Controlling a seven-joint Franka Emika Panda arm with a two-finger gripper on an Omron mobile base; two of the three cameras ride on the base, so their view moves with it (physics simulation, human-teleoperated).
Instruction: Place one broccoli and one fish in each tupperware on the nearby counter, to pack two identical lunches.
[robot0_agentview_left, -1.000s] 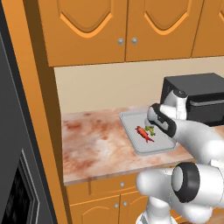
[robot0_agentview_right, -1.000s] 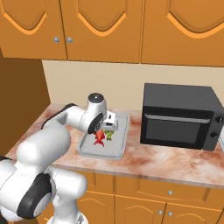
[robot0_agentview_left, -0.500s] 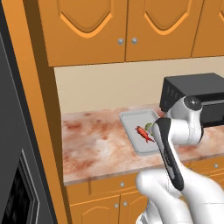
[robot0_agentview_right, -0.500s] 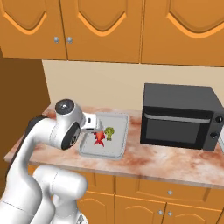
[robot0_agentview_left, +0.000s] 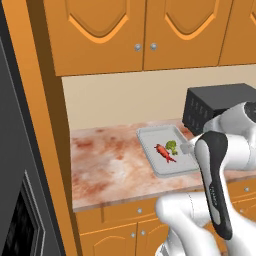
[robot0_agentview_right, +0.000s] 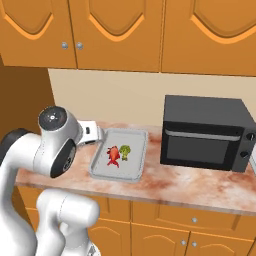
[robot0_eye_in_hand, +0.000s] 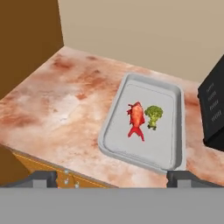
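A red fish (robot0_eye_in_hand: 136, 118) and a green broccoli (robot0_eye_in_hand: 153, 113) lie side by side in a grey metal tray (robot0_eye_in_hand: 109, 140) on the pink-brown stone counter (robot0_eye_in_hand: 57, 109). My gripper (robot0_eye_in_hand: 113, 178) stands open and empty, drawn back above the counter's front edge and looking down at the tray. From the left base the fish (robot0_agentview_left: 163, 152) and broccoli (robot0_agentview_left: 172, 146) show in the tray (robot0_agentview_left: 150, 137). From the right base the fish (robot0_agentview_right: 113, 155) and broccoli (robot0_agentview_right: 125, 151) lie just right of my hand. The tupperware is out of view.
A black microwave (robot0_agentview_right: 205, 132) stands on the counter right of the tray, close to its edge. A tall orange cabinet side (robot0_agentview_left: 47, 125) walls off the counter's left end. Wall cabinets (robot0_agentview_right: 125, 30) hang overhead. Bare stone (robot0_agentview_left: 105, 160) lies left of the tray.
My arm has folded back from over the tray toward the counter's front edge. The gripper stayed open. Fish and broccoli have not moved.
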